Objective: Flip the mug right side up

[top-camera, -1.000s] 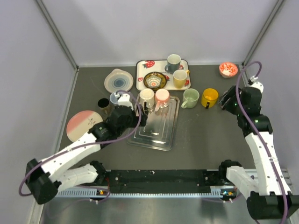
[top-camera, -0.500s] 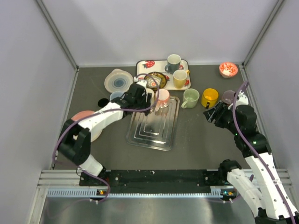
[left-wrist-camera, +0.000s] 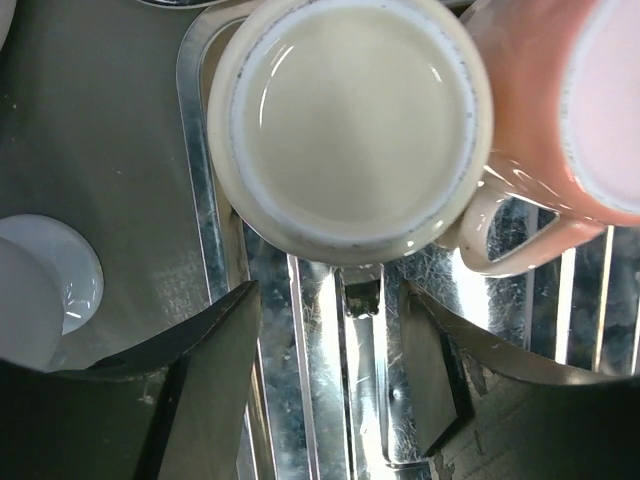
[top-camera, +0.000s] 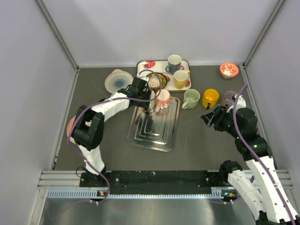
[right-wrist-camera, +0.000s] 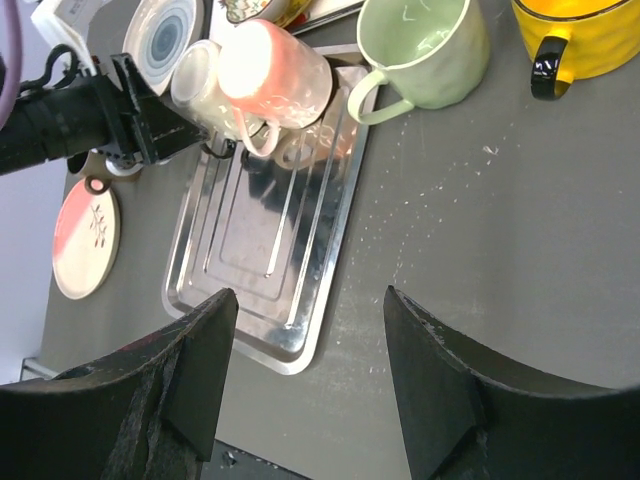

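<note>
Left wrist view: left gripper (left-wrist-camera: pixel 328 300) gapes wide at base-up cream mug (left-wrist-camera: pixel 350 130); right gripper (right-wrist-camera: pixel 310 300) parted too.

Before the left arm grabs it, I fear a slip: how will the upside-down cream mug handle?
The cream mug looks glazed and glossy, so probably slippery. It seems rigid ceramic, likely to chip against the adjacent pink mug.

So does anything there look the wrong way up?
Yes: the cream mug and the pink mug on the metal tray stand bottoms up, while the green mug and yellow mug sit upright.
</note>
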`<state>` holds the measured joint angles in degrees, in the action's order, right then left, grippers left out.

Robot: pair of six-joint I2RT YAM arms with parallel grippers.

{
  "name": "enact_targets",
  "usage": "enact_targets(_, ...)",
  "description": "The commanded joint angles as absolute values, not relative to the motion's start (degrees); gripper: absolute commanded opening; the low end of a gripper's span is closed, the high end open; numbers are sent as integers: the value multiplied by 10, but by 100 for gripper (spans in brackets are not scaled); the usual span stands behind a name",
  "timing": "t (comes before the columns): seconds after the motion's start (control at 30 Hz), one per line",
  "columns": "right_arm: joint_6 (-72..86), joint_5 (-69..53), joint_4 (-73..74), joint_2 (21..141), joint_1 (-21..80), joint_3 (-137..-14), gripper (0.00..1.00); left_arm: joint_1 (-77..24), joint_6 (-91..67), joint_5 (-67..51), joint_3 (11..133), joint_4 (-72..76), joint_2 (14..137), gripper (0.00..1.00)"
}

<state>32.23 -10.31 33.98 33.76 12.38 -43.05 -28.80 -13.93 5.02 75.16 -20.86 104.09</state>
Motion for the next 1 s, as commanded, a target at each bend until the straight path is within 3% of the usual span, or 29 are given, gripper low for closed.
enact_targets(0.0,327,-119,325,326,133,-427,61,-280,-127,36,794,-221,1058,61)
enact_targets(0.37,328,-114,322,322,133,-404,61,-279,-129,34,815,-227,1078,55)
enact_targets(0.7,332,-117,319,320,133,-397,61,-279,-126,42,816,-241,1098,44)
enact_targets(0.8,334,-119,319,320,133,-398,61,-279,-124,47,814,-241,1098,38)
enact_targets(0.97,337,-121,318,318,133,-394,61,-279,-125,47,811,-242,1095,21)
